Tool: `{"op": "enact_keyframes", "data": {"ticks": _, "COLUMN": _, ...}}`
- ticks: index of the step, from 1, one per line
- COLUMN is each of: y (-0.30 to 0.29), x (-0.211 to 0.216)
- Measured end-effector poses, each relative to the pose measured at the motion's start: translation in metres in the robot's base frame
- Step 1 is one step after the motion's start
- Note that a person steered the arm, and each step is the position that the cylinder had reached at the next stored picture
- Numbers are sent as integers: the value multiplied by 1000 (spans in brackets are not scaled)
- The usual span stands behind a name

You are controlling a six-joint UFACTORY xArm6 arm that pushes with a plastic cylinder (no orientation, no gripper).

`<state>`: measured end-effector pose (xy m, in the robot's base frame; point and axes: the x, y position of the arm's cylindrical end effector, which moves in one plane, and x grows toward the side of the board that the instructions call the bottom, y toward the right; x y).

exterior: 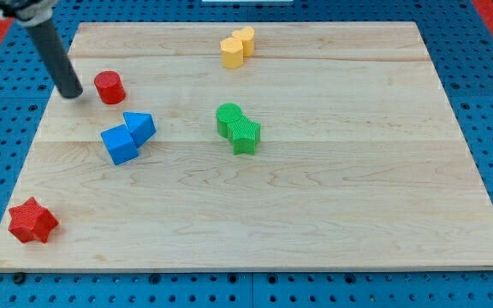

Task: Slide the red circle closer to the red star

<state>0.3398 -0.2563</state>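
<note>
The red circle [109, 87] stands near the board's upper left. The red star [32, 222] lies at the board's lower left corner, far below the circle. My tip [72, 92] rests on the board just left of the red circle, a small gap between them. The dark rod rises from it toward the view's top left.
A blue cube [118, 144] and a blue triangular block [140, 127] touch each other below and right of the red circle. A green circle [228, 116] and green star [245, 134] sit mid-board. Two yellow blocks [236, 46] sit at the top. The wooden board [332, 205] lies on a blue pegboard.
</note>
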Motion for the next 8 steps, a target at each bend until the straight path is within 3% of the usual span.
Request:
{"op": "enact_keyframes", "data": {"ticks": 1, "y": 1, "x": -49}}
{"op": "enact_keyframes", "data": {"ticks": 2, "y": 38, "x": -65}}
{"op": "enact_keyframes", "data": {"ticks": 4, "y": 66, "x": -54}}
{"op": "enact_keyframes", "data": {"ticks": 8, "y": 37, "x": 11}}
